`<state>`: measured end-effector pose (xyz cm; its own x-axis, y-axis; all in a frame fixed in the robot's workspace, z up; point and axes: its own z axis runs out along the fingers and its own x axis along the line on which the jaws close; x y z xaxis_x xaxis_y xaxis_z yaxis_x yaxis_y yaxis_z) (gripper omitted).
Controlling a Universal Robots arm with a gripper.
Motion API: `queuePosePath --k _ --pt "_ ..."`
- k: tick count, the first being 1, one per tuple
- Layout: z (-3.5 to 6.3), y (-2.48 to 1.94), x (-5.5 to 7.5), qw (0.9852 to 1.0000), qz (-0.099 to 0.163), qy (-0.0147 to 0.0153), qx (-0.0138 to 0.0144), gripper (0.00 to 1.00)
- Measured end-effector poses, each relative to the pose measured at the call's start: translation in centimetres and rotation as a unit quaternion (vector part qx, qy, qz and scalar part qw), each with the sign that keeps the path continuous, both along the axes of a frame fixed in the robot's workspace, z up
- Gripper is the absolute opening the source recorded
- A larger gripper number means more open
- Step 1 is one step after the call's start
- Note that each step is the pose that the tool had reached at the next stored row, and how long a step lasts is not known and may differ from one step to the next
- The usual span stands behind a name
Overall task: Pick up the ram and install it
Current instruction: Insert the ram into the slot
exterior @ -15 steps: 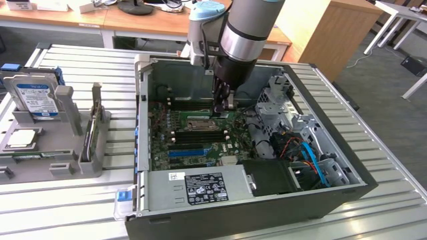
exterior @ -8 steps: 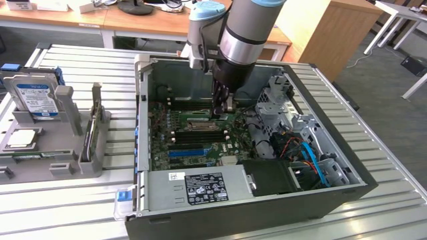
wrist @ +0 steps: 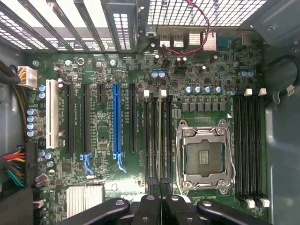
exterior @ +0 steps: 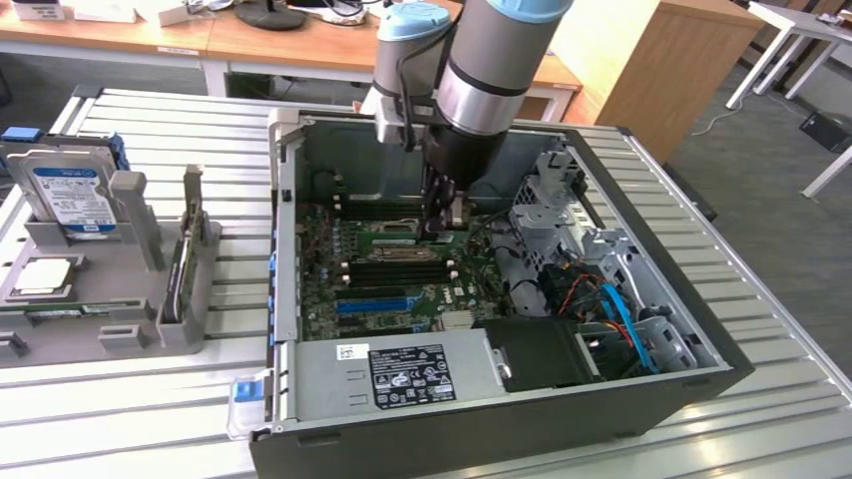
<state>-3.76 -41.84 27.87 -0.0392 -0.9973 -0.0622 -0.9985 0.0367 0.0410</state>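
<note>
The ram [wrist: 159, 140] is a thin green stick that I see edge-on. It runs along one of the black memory slots [wrist: 153, 140] beside the empty processor socket [wrist: 205, 157]. My gripper [wrist: 161, 191] is shut on its near end, with the black fingers [wrist: 149, 206] pressed together around it. Whether the stick is seated in the slot or just above it, I cannot tell. In the exterior view the gripper [exterior: 444, 228] reaches straight down into the open computer case [exterior: 286, 249], just over the motherboard [exterior: 386, 289].
A grey holder [exterior: 134, 299] on the exterior view's left carries a blue-labelled hard drive [exterior: 67, 195] and a square silver processor chip [exterior: 40, 279]. The power supply [exterior: 399, 369], cables [exterior: 613, 309] and the drive cage [exterior: 553, 205] crowd the case. A blue expansion slot [wrist: 116, 119] lies beside the memory slots.
</note>
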Motion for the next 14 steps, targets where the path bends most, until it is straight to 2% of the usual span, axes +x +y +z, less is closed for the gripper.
queuePosePath --k 6,14 --pt "-0.53 0.00 -0.03 1.0000 0.001 -0.0004 -0.0001 0.12" --pt "-0.64 0.00 -0.03 1.0000 0.003 -0.0005 0.0001 0.12"
